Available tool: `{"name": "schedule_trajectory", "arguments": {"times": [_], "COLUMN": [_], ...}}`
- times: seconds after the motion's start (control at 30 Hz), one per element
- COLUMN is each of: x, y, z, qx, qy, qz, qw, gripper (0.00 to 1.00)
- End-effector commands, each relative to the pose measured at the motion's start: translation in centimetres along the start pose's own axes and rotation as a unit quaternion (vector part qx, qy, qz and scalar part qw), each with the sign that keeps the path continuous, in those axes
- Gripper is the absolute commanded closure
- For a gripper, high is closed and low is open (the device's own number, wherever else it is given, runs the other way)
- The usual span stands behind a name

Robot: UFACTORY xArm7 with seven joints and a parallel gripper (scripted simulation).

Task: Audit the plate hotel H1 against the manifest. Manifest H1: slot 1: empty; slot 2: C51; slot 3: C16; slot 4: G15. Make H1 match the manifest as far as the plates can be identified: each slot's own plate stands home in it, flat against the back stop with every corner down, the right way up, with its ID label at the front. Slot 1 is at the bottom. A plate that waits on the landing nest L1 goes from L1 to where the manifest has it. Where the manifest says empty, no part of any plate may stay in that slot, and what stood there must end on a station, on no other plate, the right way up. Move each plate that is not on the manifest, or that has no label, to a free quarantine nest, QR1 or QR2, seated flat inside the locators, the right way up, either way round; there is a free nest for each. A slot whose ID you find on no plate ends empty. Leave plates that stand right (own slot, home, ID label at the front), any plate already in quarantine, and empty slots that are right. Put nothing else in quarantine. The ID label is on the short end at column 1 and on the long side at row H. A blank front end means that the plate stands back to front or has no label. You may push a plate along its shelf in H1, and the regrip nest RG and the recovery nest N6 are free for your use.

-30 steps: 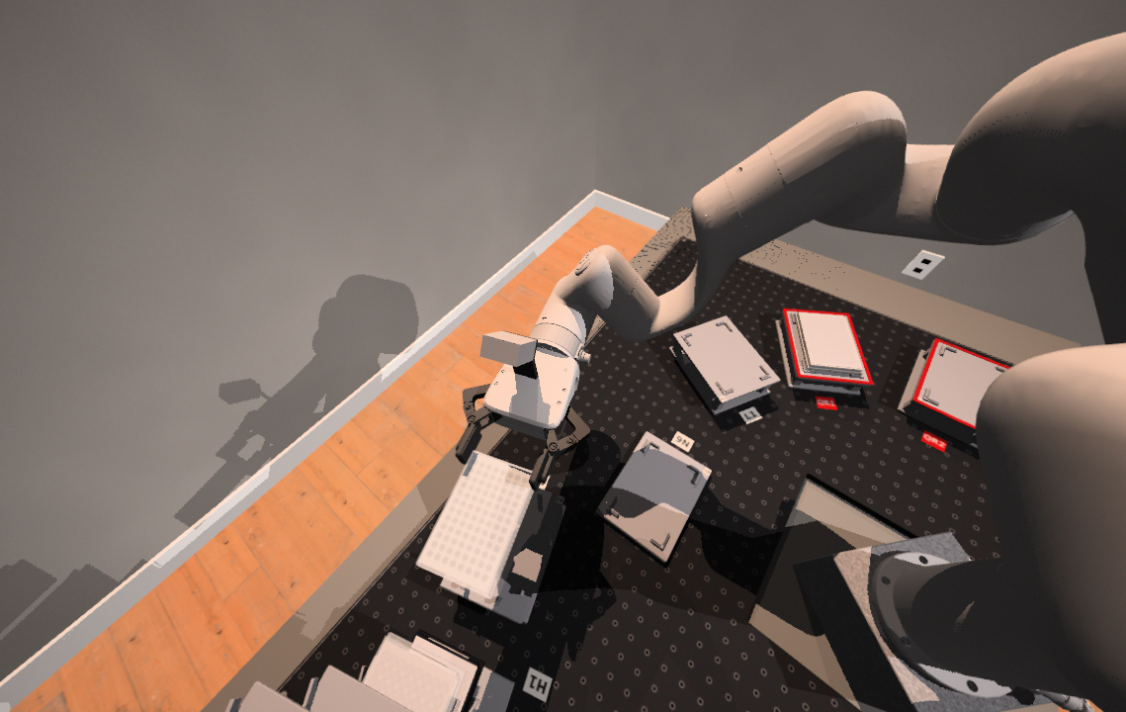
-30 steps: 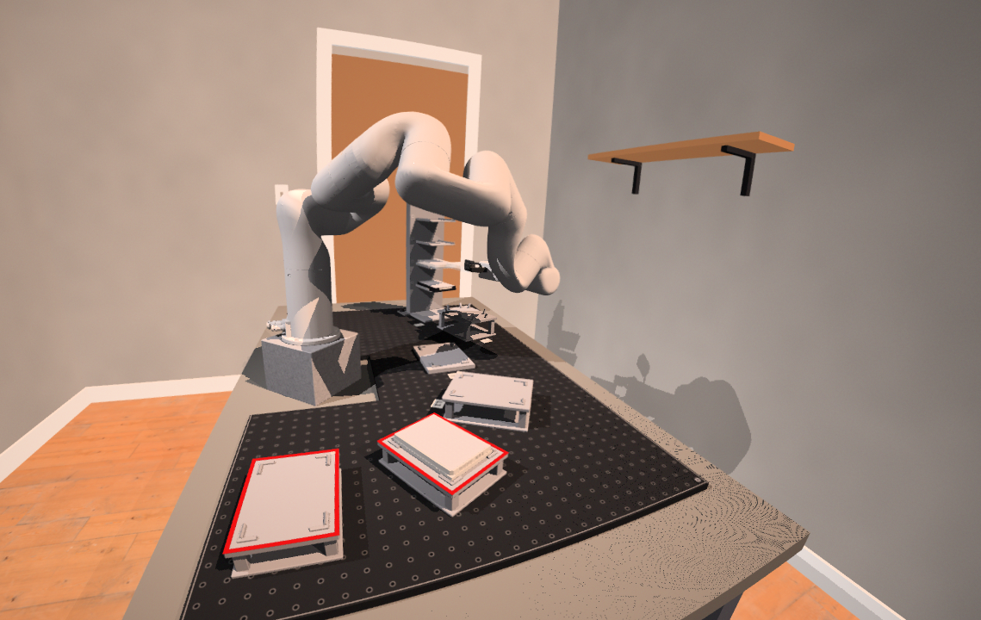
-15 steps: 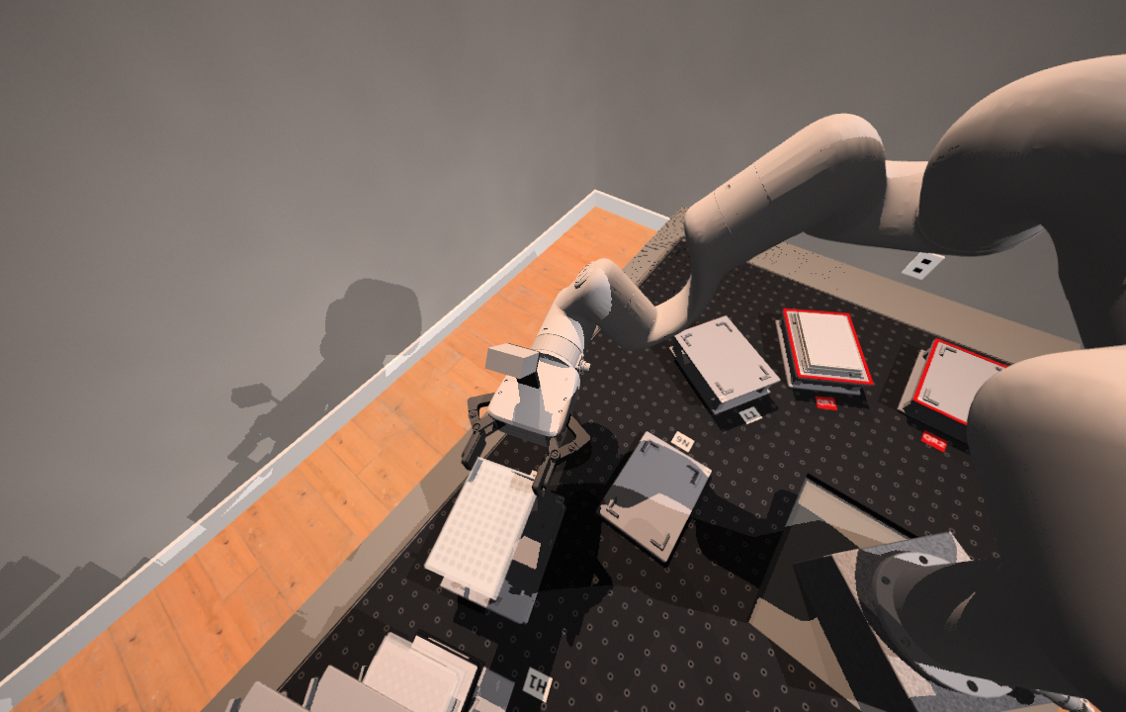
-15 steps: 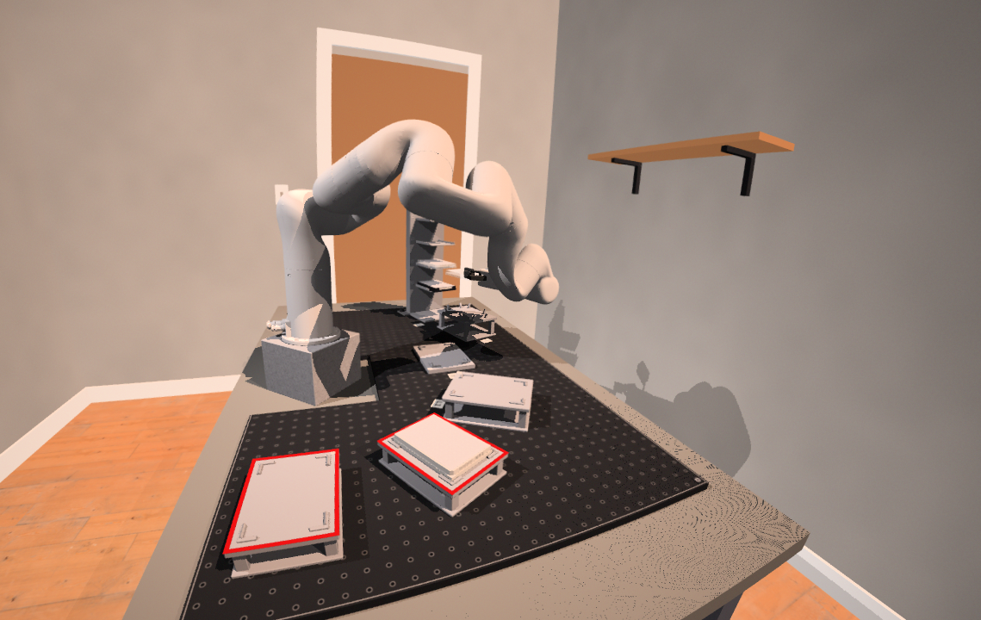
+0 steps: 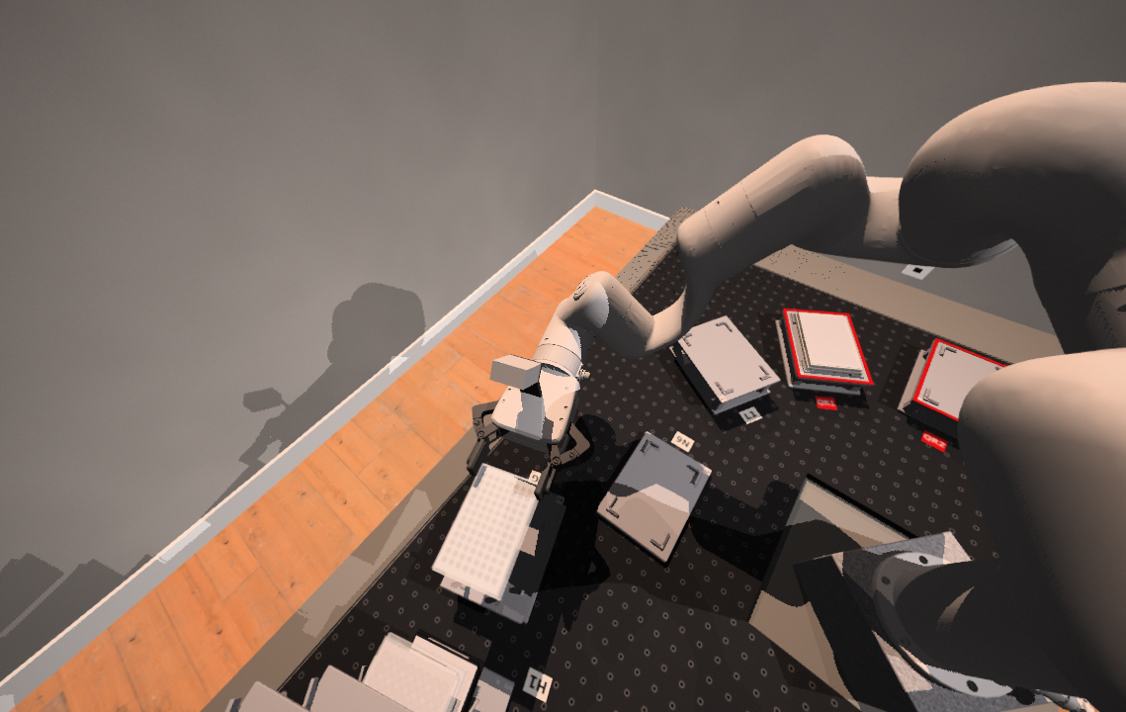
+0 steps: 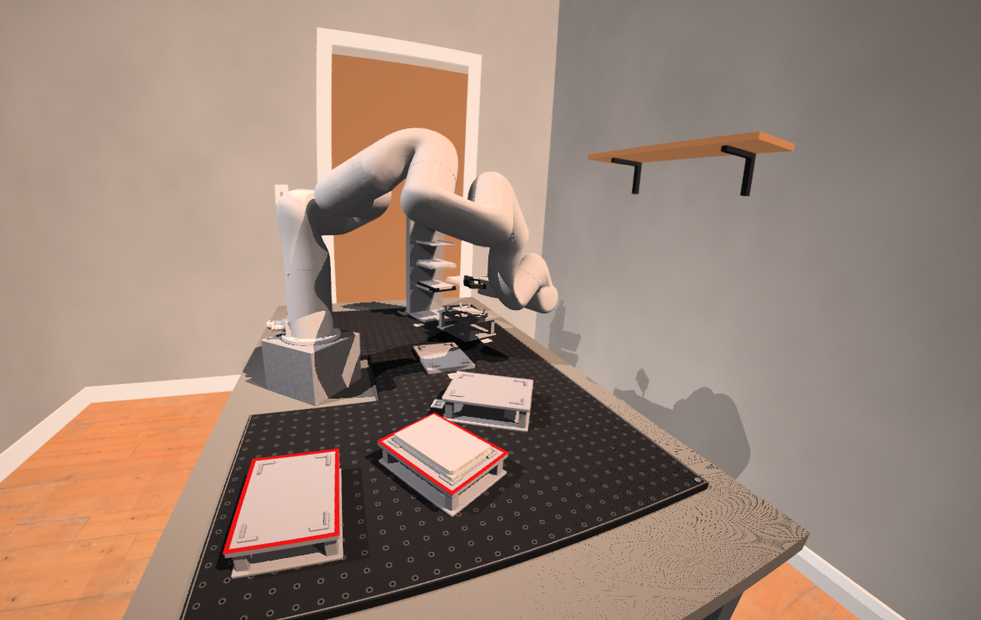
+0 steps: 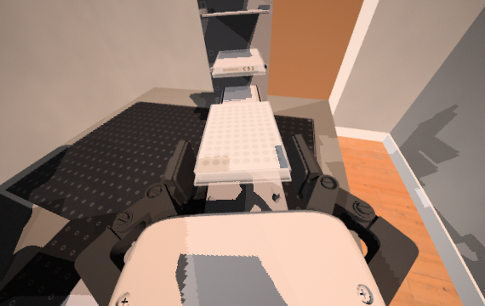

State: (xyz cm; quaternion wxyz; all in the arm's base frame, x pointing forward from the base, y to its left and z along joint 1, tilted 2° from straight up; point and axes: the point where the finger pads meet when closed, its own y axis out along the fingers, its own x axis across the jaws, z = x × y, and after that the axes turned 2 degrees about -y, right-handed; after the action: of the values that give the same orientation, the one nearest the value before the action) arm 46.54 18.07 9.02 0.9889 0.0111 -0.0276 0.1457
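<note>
My gripper [image 5: 511, 472] [image 7: 241, 150] is shut across the width of a white well plate [image 5: 485, 529] [image 7: 240, 133], at its near short end. The plate lies level, the right way up, over the regrip nest [image 5: 520, 603]; I cannot tell whether it touches the nest. Its near end looks blank, and a small label sits on its right long side. In the exterior view the gripper and the plate [image 6: 466, 316] are small, in front of hotel H1 [image 6: 431, 270]. In the wrist view a plate labelled C51 [image 7: 238, 65] stands on an H1 shelf, with another plate [image 7: 240, 93] one shelf lower.
Nest N6 [image 5: 653, 495] [image 6: 443, 356] and landing nest L1 [image 5: 724, 363] [image 6: 490, 393] are bare. Red-edged QR1 [image 5: 864, 380] [image 6: 394, 447] holds a plate [image 5: 824, 343] [image 6: 443, 453]. Red-edged QR2 [image 5: 947, 381] [image 6: 285, 501] is bare. The table edge and the wall lie close beside the gripper.
</note>
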Motion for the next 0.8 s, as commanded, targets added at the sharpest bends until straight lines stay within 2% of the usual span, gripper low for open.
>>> {"name": "schedule_trajectory", "arguments": {"times": [0.0, 0.77], "x": [0.1, 0.0], "y": [0.0, 0.0], "z": [-0.2, -3.7], "qx": [0.0, 0.0], "qy": [-0.002, -0.002], "qz": [0.0, 0.0], "qw": [1.0, 1.0], "gripper": [1.0, 1.0]}}
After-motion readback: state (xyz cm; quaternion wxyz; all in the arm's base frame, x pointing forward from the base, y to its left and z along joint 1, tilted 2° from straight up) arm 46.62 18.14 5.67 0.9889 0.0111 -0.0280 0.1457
